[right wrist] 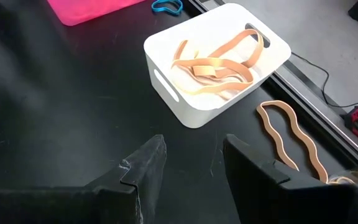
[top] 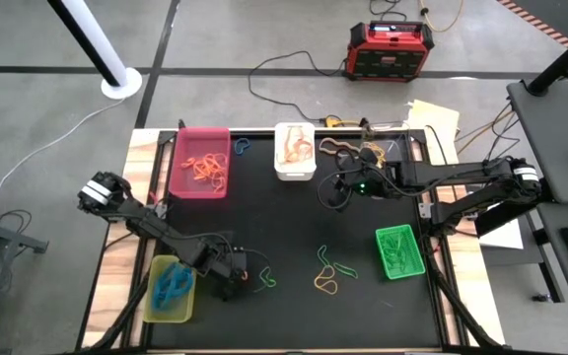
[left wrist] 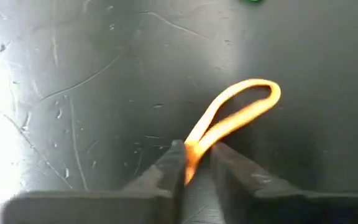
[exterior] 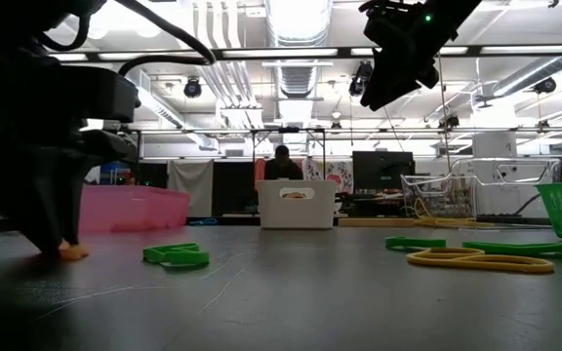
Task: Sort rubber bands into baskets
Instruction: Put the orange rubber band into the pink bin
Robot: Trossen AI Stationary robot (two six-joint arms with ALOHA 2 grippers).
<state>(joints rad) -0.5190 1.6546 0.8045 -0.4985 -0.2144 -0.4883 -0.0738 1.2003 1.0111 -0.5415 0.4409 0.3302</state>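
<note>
At the near left corner of the desk (top: 294,237) sits the yellow-green basket (top: 153,308), already holding blue bands (top: 173,283), so each colour seems to have its own tray. Just right of it the left gripper (top: 233,284) is down at the mat, its jaws drawn narrow on one end of an orange band (left wrist: 238,112); the rest of the loop lies flat ahead of the fingertips (left wrist: 173,162). Pinching the end rather than the middle gives a thin floppy loop the least chance to slip, though the grip looks only just made. The orange band probably belongs in the pink basket (top: 201,187) at the far left, where other orange bands (top: 208,170) already lie, so a lift and a carry away from the near edge should follow.

A green band (top: 265,278) lies just right of that gripper, and further right, near the middle, lie another green band (top: 321,260) and a yellow band (top: 324,286), all unsorted.

The white basket (right wrist: 166,87) stands at the far edge with tan bands (right wrist: 213,62) inside. Right of it the right gripper (right wrist: 191,165) hangs above the desk, jaws wide and holding nothing, likely waiting clear. A loose tan band (right wrist: 291,140) lies just right of the white basket. The bright green basket (top: 398,252) rests near the right edge, holding green bands.
</note>
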